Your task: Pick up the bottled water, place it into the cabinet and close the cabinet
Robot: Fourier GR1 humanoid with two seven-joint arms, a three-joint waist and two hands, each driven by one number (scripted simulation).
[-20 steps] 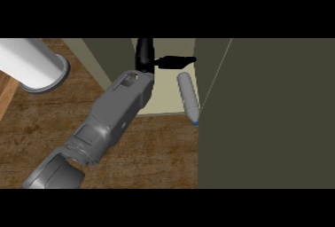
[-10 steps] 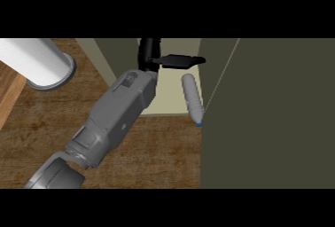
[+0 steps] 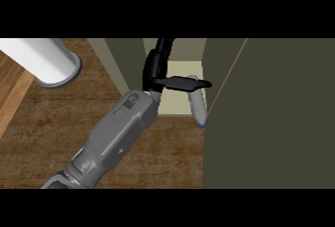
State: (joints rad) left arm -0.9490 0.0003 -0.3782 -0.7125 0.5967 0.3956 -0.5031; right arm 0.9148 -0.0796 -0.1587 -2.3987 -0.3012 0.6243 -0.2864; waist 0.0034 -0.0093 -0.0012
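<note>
Bottled water (image 3: 197, 106): lying in the cabinet (image 3: 180, 71) opening, long axis 12 to 6 o'clock, cap at 6.
Left hand (image 3: 163, 75): at 10 o'clock of bottle; thumb across its top, fingers straight, not clasping.
Cabinet door (image 3: 268, 111): open, at 3 o'clock.
Right hand: unseen.

White cylinder (image 3: 46, 62) — perhaps paper roll — on wooden counter (image 3: 59, 128).

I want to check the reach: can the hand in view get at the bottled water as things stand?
Probably yes. The hand is already at the bottled water, its thumb lying across the bottle's upper part, and nothing stands between them at the cabinet opening.
</note>
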